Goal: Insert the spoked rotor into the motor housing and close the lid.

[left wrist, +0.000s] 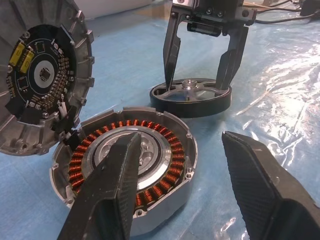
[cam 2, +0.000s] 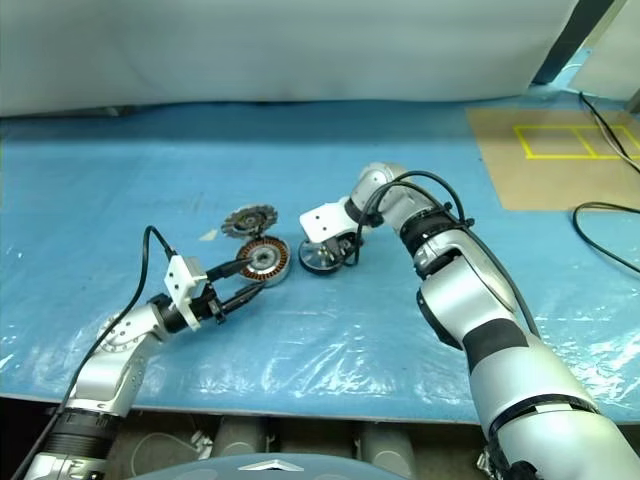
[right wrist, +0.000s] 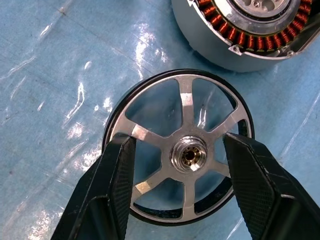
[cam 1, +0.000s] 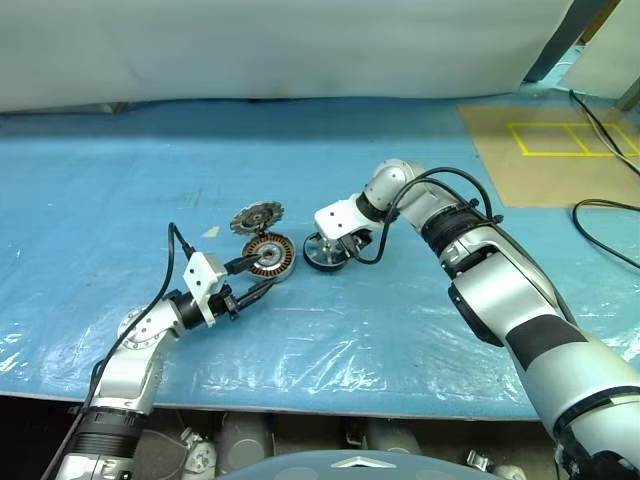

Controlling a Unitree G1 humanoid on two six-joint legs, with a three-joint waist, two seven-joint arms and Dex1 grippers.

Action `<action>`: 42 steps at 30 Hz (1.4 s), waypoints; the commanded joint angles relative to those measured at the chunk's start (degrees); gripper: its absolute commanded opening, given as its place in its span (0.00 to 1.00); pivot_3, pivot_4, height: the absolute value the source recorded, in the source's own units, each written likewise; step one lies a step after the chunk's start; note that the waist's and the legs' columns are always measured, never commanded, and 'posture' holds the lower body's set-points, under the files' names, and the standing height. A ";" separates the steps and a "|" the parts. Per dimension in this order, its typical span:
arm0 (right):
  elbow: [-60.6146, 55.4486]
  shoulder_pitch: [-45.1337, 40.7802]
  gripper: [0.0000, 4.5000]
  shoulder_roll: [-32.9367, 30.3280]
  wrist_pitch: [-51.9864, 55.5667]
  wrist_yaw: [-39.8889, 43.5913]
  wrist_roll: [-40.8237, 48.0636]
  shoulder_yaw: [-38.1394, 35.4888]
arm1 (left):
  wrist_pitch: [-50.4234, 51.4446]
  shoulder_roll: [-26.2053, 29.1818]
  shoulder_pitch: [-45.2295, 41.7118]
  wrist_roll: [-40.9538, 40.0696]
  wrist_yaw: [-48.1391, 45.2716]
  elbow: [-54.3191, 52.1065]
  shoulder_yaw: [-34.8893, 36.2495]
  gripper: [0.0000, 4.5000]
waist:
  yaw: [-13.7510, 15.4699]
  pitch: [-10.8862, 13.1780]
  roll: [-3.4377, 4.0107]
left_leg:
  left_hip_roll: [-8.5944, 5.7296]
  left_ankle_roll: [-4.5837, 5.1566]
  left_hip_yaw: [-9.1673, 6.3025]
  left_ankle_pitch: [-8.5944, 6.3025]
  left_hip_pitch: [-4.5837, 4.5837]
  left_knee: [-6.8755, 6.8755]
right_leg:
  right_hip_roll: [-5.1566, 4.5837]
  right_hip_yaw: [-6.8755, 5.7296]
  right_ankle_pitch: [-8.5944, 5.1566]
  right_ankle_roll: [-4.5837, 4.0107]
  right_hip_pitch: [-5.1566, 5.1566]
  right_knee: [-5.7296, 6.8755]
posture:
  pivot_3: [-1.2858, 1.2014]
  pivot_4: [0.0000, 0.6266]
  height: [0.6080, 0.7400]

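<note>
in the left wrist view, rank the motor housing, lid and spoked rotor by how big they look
1. motor housing, nearest the camera
2. lid, cut off at the frame edge, so its rank is unsure
3. spoked rotor, farthest back

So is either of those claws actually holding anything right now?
No. The right gripper hangs open over the spoked rotor, fingers reaching down between its spokes without clamping. The left gripper is open beside the motor housing, one finger over it.

Bright, even overhead light, white glare on the wrinkled plastic sheet (cam 1: 330,340) (soft, short shadows), sharp focus throughout.
</note>
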 commanded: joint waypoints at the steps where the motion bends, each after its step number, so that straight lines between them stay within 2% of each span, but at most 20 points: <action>1: -0.23 -1.01 0.64 0.44 -1.09 -0.64 -0.90 -0.37 | -1.40 -0.25 -0.60 0.25 0.27 -0.35 0.03 0.60 | 0.01 0.00 0.00 | 0.01 0.00 0.00 0.00 -0.01 0.00 | 0.00 0.00 0.00 0.00 -0.01 0.01 | 0.52 0.24 1.00; 6: -0.61 0.01 0.64 0.16 -1.88 1.13 -1.50 -0.16 | -1.78 -0.08 -0.60 0.58 0.31 0.10 -0.22 0.60 | 0.04 0.00 0.00 | 0.00 0.01 0.00 0.00 -0.02 0.01 | 0.00 0.00 0.00 0.00 -0.02 0.02 | 0.52 0.24 1.00; 10: -1.66 -0.18 0.38 -0.18 -1.94 3.82 -0.41 -1.03 | -1.64 0.05 -0.49 0.24 0.42 -0.28 0.16 0.60 | 0.04 0.00 0.00 | 0.01 0.01 0.00 0.00 -0.02 0.01 | 0.00 0.00 0.00 0.00 -0.01 0.02 | 0.52 0.24 1.00; 11: -1.90 -0.39 0.35 -0.22 -2.02 3.65 -0.50 -1.20 | -1.63 0.16 -0.44 0.13 0.34 -0.21 0.30 0.60 | 0.02 0.00 0.00 | 0.01 0.01 0.00 0.00 -0.01 0.01 | 0.00 0.00 0.00 0.00 0.00 0.02 | 0.52 0.24 1.00; 22: -5.84 -3.01 0.35 0.96 0.41 4.16 2.19 -4.29 | -1.91 1.74 0.01 -1.74 0.48 -0.92 3.59 0.60 | -0.01 0.00 0.00 | 0.02 0.02 0.00 0.01 -0.07 0.03 | 0.01 0.00 0.00 0.00 -0.09 0.06 | 0.52 0.24 1.00; 28: -12.70 -2.53 0.35 2.10 7.04 6.46 7.54 -7.97 | -1.91 3.26 0.85 -3.12 0.63 -1.21 7.22 0.60 | 0.04 0.00 0.00 | 0.02 0.02 0.00 0.01 -0.26 0.06 | 0.01 0.00 0.01 -0.01 -0.32 0.13 | 0.52 0.24 1.00; 33: -27.37 5.35 0.35 1.53 26.95 9.44 18.48 -13.92 | -1.87 3.39 1.31 -3.23 1.10 -1.53 8.20 0.60 | 0.33 -0.03 -0.05 | 0.01 0.02 -0.01 0.01 -0.30 0.07 | 0.01 0.00 0.01 0.01 -0.32 0.13 | 0.52 0.24 1.00; 35: -33.07 8.86 0.35 1.35 35.68 8.06 22.59 -16.24 | -1.68 3.36 1.77 -3.28 1.32 -2.09 8.20 0.60 | 0.40 -0.02 -0.05 | 0.00 0.03 -0.01 0.01 -0.30 0.07 | 0.01 -0.01 0.02 0.02 -0.30 0.12 | 0.52 0.24 1.00; 39: -41.09 15.64 0.35 1.05 43.22 2.67 25.72 -17.84 | -1.13 3.55 2.36 -3.60 1.43 -2.83 8.35 0.60 | 0.42 -0.02 -0.06 | -0.01 0.02 -0.02 0.01 -0.27 0.07 | 0.01 -0.01 0.03 0.03 -0.30 0.14 | 0.52 0.24 1.00; 42: -40.69 18.32 0.35 2.40 43.21 -4.44 24.91 -18.71 | -0.58 3.88 2.07 -3.68 1.14 -3.01 8.23 0.60 | 0.14 -0.02 -0.06 | -0.01 -0.02 -0.02 0.02 -0.16 0.06 | 0.03 0.02 0.03 0.03 -0.27 0.16 | 0.52 0.24 1.00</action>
